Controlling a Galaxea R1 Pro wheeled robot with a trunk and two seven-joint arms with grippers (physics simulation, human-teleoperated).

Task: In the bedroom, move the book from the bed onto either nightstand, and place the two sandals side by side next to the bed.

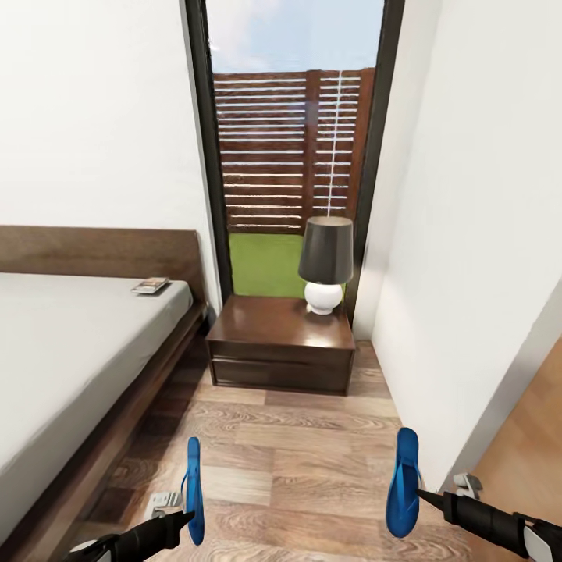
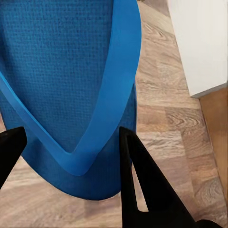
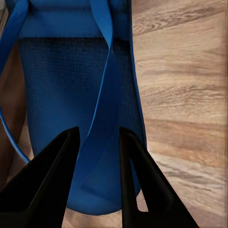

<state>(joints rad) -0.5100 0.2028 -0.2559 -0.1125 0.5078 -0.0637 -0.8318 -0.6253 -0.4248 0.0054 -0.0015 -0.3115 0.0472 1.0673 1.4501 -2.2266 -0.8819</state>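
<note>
Bedroom floor (image 1: 312,460), book (image 1: 150,286) on bed (image 1: 70,351), sandals (image 1: 405,482) gripped

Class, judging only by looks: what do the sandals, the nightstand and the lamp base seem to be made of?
Sandals: probably foam or rubber, matte, with a dotted texture on the sole.
Nightstand: dark wood, visible grain, glossy reflective top.
Lamp base: possibly glazed ceramic, white, smooth, rounded.

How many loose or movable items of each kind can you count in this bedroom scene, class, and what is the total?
Blue sandals: 2, one in the left claw at, one in the right claw at
Books: 1, on the bed
Table lamps: 1, on the nightstand
Nightstands: 1
Total: 5
</note>
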